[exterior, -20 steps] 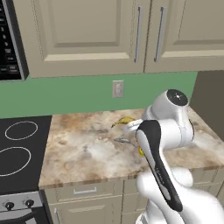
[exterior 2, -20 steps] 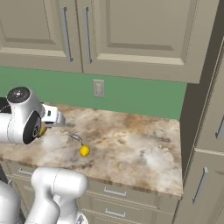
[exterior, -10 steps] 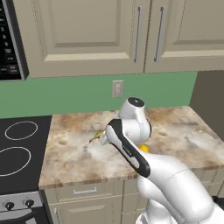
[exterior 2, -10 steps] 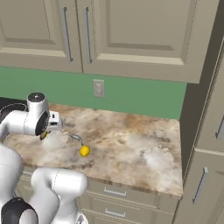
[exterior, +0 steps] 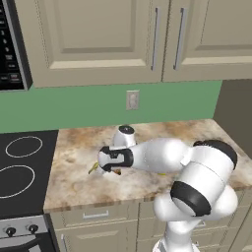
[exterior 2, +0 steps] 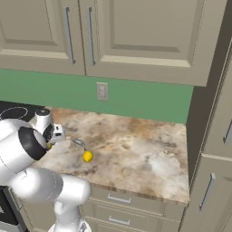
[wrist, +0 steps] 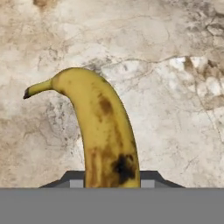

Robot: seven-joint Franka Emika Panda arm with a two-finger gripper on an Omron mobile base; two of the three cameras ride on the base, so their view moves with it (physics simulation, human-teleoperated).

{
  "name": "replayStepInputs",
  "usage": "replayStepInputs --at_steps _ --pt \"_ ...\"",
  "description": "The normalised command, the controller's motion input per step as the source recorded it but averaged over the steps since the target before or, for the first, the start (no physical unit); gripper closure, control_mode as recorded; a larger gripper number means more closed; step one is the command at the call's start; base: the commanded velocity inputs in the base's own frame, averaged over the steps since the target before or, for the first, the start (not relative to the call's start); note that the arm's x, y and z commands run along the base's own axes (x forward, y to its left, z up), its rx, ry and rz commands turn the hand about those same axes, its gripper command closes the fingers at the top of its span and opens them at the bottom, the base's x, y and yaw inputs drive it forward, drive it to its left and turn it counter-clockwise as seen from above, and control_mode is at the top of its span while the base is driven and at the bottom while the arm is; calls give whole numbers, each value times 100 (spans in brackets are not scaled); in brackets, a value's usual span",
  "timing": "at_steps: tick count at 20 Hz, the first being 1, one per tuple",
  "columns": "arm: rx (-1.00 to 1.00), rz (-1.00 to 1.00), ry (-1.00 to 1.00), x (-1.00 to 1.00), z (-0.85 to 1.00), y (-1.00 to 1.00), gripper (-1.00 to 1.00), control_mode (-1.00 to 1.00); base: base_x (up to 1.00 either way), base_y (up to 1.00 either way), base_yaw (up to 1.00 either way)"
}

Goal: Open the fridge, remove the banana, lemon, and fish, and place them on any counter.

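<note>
Hand view: banana (wrist: 105,131) in closed tool (wrist: 111,177), lower end cut off.

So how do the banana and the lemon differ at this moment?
The banana is long, curved and brown-spotted with a dark stem tip; the lemon is a small, round, plain bright yellow ball. The banana is gripped in the shut claw above the counter, while the lemon lies free on the counter, apart from the claw. Both are yellow fruit, already out at the counter.
</note>
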Motion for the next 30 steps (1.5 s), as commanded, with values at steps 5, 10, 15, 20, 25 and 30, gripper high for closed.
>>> replayStepInputs --at_steps 5,10,15,20,25,30 --pt "-1 0 2 46 -31 15 100 -100 0 0 0" --pt "0 0 0 20 -24 4 100 -100 0 0 0" --pt "0 0 -1 2 -20 10 -100 -100 0 0 0" --pt "0 0 -10 -5 -1 2 -100 -100 0 0 0" --pt "0 0 -28 -19 31 0 -100 -100 0 0 0" --pt "4 0 -35 -41 73 -1 -100 -100 0 0 0"
